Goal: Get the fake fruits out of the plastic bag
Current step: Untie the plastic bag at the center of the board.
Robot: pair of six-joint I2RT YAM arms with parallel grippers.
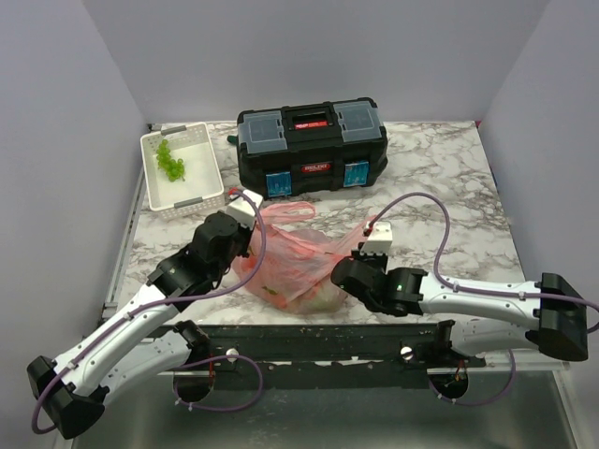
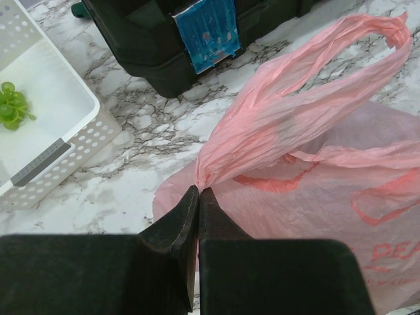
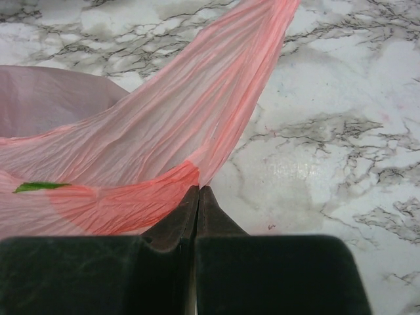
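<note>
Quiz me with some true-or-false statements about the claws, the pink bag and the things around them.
1. The left claw and the right claw are both shut on the pink bag. True.
2. The green grapes lie inside the black toolbox. False: they lie in the white basket.
3. The toolbox lid stands open. False: it is closed.
4. The bag rests on the marble table, between the toolbox and the arms' bases. True.
</note>
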